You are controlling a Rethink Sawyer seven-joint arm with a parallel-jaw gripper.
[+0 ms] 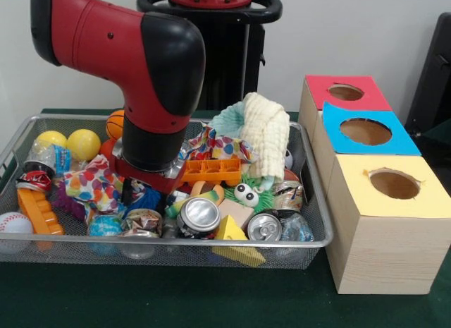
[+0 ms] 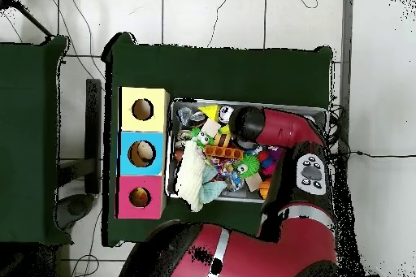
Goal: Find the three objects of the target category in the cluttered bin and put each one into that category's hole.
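Observation:
A wire bin (image 1: pixel 169 245) holds a heap of mixed things. Silver cans (image 1: pixel 199 216) (image 1: pixel 264 227) lie near its front, and a crushed can (image 1: pixel 144 221) sits beside them. Two yellow balls (image 1: pixel 84 143), a basketball (image 1: pixel 116 123) and a baseball (image 1: pixel 14 226) lie on the left side. My gripper (image 1: pixel 137 190) is sunk into the clutter left of centre, over a patterned cloth (image 1: pixel 95 183). Its tips are hidden by the wrist and the toys. In the overhead view the arm (image 2: pixel 248 123) covers it.
Three wooden boxes stand right of the bin, with a red-topped hole (image 1: pixel 345 92), a blue-topped hole (image 1: pixel 365 131) and a yellow-topped hole (image 1: pixel 394 184). A cream knit cloth (image 1: pixel 264 130), orange bricks (image 1: pixel 211 171), a green googly-eyed toy (image 1: pixel 246 195) and a yellow wedge (image 1: pixel 236 243) crowd the bin.

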